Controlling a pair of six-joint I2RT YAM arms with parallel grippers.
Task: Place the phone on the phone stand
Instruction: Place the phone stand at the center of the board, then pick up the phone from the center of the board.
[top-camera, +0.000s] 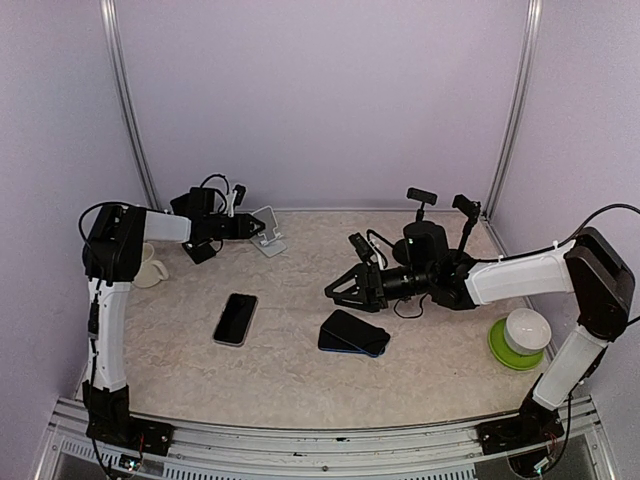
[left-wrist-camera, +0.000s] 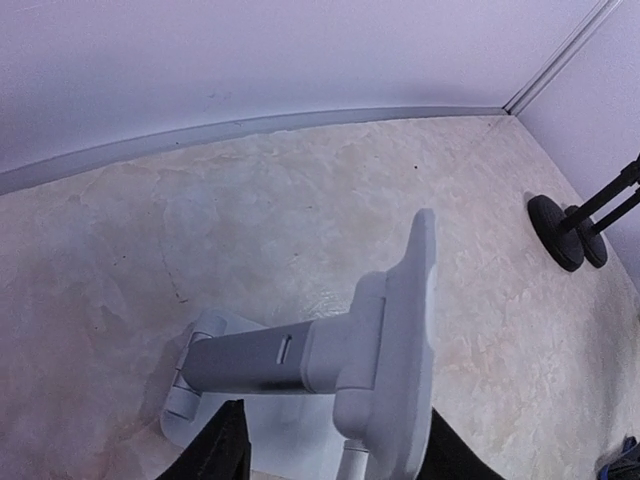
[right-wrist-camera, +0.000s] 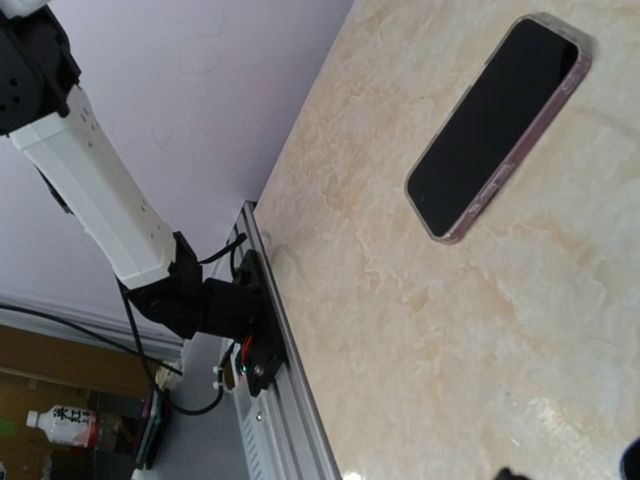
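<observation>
Phone (top-camera: 235, 318): lies flat, screen up, well apart from the stand (top-camera: 268, 232) and nearer the bases.
Long axis: near-to-far, crosswise to the right gripper's reach.
Right gripper (top-camera: 336, 290): jaws spread, empty, aimed left at the phone.
Left gripper (top-camera: 248, 228): fingers (left-wrist-camera: 218, 452) parted around the stand, not clamping.
Second phone (top-camera: 354, 333): just beside the right gripper.

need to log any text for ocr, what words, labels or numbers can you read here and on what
No text here reads clearly.
Bottle: red marks on its label, too small and blurred to read.
Phone in clear case: dark screen, no text.
Dark phone: no text visible.
Phone stand: no marking visible.
</observation>
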